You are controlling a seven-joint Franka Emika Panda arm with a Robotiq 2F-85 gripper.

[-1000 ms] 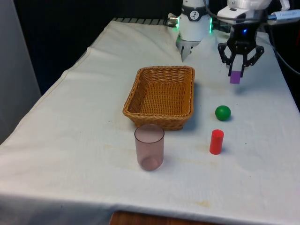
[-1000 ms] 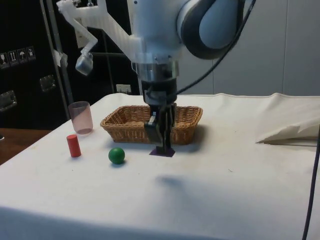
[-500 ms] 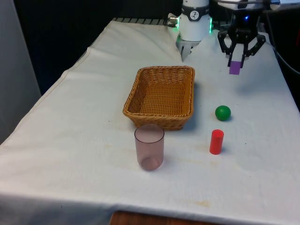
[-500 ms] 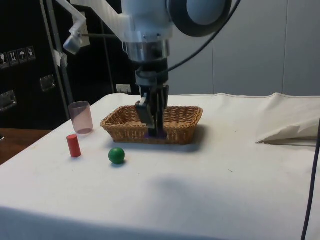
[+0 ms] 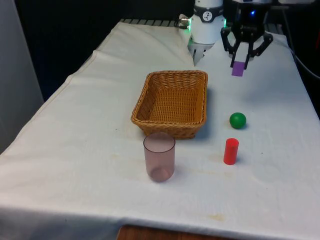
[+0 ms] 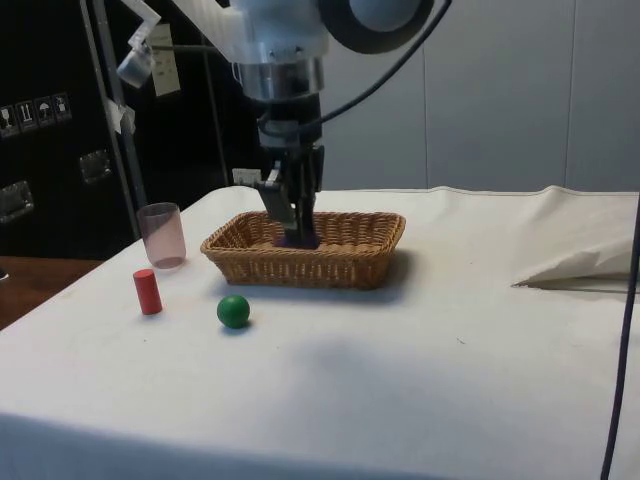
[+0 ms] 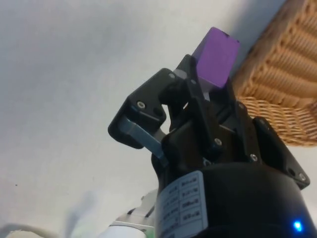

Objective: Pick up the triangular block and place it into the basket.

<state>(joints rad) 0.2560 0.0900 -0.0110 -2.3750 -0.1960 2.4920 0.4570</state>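
Currently, the black two-finger tool (image 5: 243, 54) pinches a purple triangular block (image 5: 237, 69) aloft beside the woven wicker basket (image 5: 172, 102); next, carry it over and release.

A white cloth (image 5: 90, 150) covers the table, creased and faintly stained toward the lower part of the front view, with a strip of brown wood (image 5: 150, 234) showing under its hem at the bottom edge. Black curtains (image 5: 65, 35) fill the upper left of that view, and a grey panel (image 5: 17, 75) stands at the far left. In the side view, dark cabinets (image 6: 50, 130) with small white stickers occupy the left, and pale grey wall panels (image 6: 520, 90) the right. A fold of cloth (image 6: 580, 262) bunches at the right edge. The light is even.
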